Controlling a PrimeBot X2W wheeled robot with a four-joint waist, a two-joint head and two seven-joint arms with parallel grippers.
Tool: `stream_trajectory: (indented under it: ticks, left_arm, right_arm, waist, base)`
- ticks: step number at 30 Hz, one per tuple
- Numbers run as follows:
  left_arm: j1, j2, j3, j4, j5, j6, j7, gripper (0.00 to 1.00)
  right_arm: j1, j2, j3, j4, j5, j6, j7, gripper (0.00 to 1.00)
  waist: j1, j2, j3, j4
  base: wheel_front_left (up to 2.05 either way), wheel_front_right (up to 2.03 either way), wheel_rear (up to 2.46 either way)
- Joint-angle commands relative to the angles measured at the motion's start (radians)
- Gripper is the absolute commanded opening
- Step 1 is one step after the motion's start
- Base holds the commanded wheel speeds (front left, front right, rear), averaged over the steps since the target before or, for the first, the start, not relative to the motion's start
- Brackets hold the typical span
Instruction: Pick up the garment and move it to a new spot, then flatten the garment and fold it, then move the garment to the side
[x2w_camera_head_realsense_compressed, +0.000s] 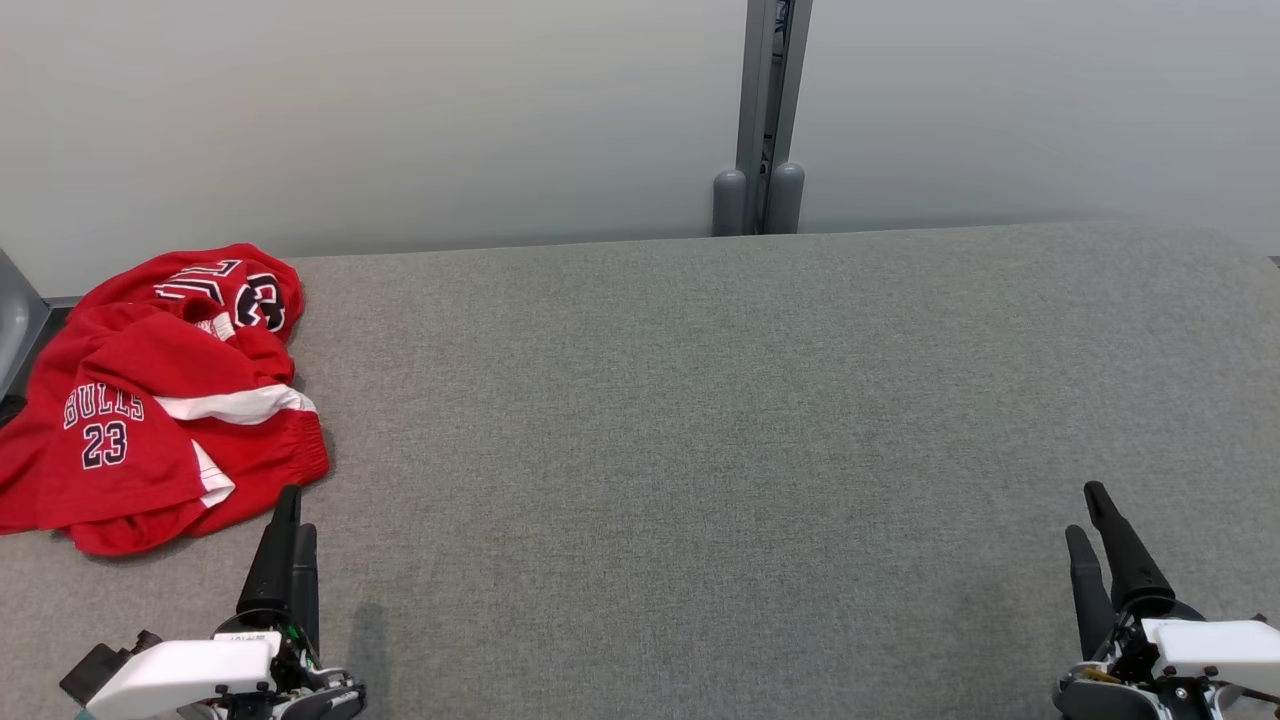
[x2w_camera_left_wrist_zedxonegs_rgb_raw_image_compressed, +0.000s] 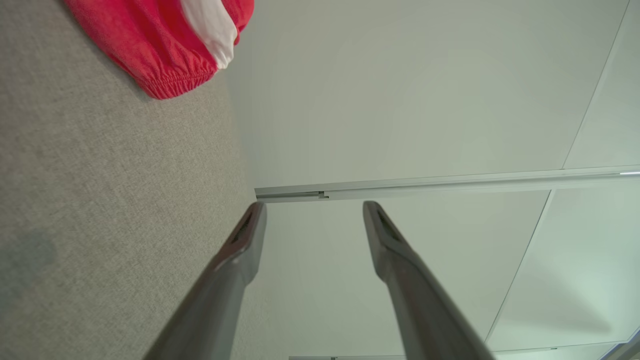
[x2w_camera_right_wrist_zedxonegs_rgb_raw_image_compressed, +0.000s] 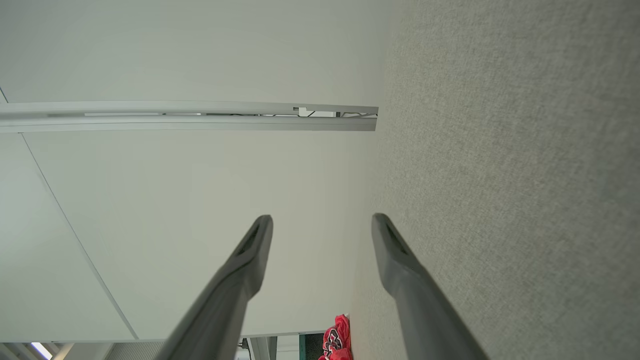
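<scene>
Crumpled red fabric garment (x2w_camera_head_realsense_compressed: 150, 400) at left on grey felt tabletop (x2w_camera_head_realsense_compressed: 700, 450), left gripper (x2w_camera_head_realsense_compressed: 297, 510) lower left, right gripper (x2w_camera_head_realsense_compressed: 1084, 508) lower right, both with fingers apart.

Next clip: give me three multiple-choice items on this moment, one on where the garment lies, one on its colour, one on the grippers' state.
1. Where on the grey table does the garment lie? A. left edge B. centre C. right edge
2. The garment's main colour? A. blue B. red C. green
3. How do the left gripper and right gripper stand? A. both shut on cloth B. one holding the garment C. both open, holding nothing
Answers: 1 A, bunched at the left edge in the head view; 2 B, red with white trim; 3 C, jaws apart with nothing between in each wrist view.
</scene>
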Motion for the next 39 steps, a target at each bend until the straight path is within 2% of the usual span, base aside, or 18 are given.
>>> stream_trajectory:
  ticks: [1, 11, 16, 27, 39]
  left_arm:
    - [-0.026, 0.009, -0.005, -0.021, 0.016, 0.000, -0.006, 1.00]
    - [-0.027, 0.011, -0.032, -0.056, 0.139, 0.019, -0.047, 1.00]
    - [-0.028, 0.012, -0.054, -0.082, 0.245, 0.044, -0.068, 1.00]
    - [-0.033, 0.014, -0.111, -0.131, 0.492, 0.110, -0.115, 1.00]
    - [-0.024, 0.015, -0.136, -0.137, 0.739, 0.148, -0.155, 1.00]
  right_arm:
    - [-0.014, -0.009, 0.002, -0.018, -0.012, 0.001, -0.008, 1.00]
    - [-0.010, -0.012, 0.004, -0.036, -0.107, 0.001, -0.050, 1.00]
    - [-0.008, -0.013, 0.001, -0.054, -0.184, 0.001, -0.071, 1.00]
    - [-0.003, -0.015, -0.003, -0.124, -0.438, 0.001, -0.118, 1.00]
    - [0.008, -0.017, 0.037, -0.170, -0.718, 0.002, -0.158, 1.00]
  waist:
    - [0.0000, 0.0000, 0.000, 0.000]
    - [0.0000, 0.0000, 0.001, 0.000]
    - [0.0000, 0.0000, 0.002, -0.001]
    - [0.0000, 0.0000, 0.007, -0.002]
    - [0.0000, 0.0000, 0.014, -0.001]
  base:
    - [0.00, 0.00, 0.00]
    - [0.00, 0.00, 0.00]
    - [0.00, 0.00, 0.00]
    - [0.00, 0.00, 0.00]
    - [0.00, 0.00, 0.00]
